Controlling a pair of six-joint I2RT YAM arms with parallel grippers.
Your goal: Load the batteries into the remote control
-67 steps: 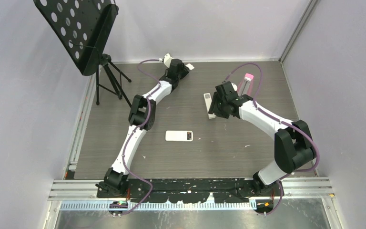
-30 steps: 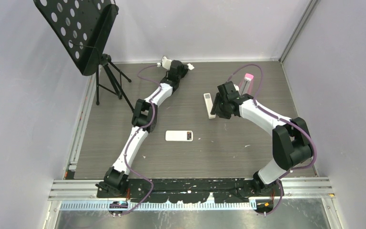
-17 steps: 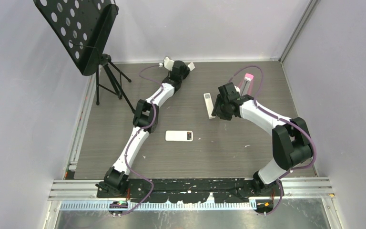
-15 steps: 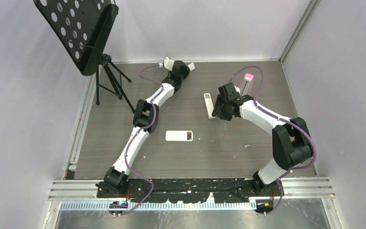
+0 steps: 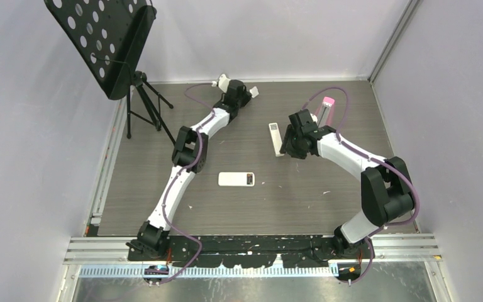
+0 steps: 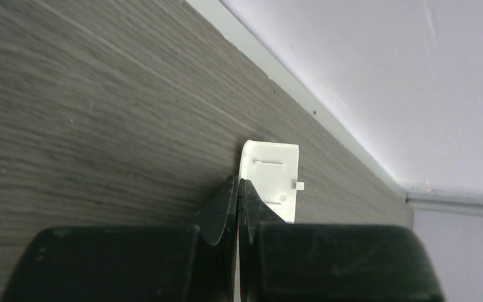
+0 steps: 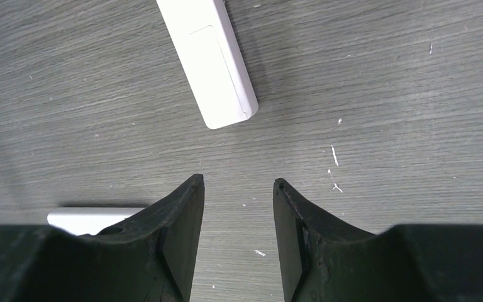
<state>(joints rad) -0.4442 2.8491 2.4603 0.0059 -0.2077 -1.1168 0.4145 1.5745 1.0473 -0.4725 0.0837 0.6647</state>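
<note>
The remote control [image 5: 234,179], short, wide and white with a dark patch at its right end, lies mid-table, apart from both grippers. My left gripper [image 5: 246,93] is stretched to the back wall. In the left wrist view it [image 6: 238,183] is shut on the edge of a thin white cover plate [image 6: 278,168], which also shows in the top view [image 5: 254,92]. My right gripper [image 5: 287,146] is open and empty [image 7: 239,184] just above the table, beside the longer slim remote [image 5: 276,138]; the end of that remote shows ahead of the fingers [image 7: 209,63]. Batteries show in the short remote's open compartment.
A clear tube with a pink cap [image 5: 326,107] stands behind the right arm. A black music stand [image 5: 104,44] on a tripod fills the back left corner. Walls close the back and both sides. A white edge [image 7: 91,218] shows behind my right gripper's left finger.
The left gripper has shut on the white cover plate. The right arm has barely moved.
</note>
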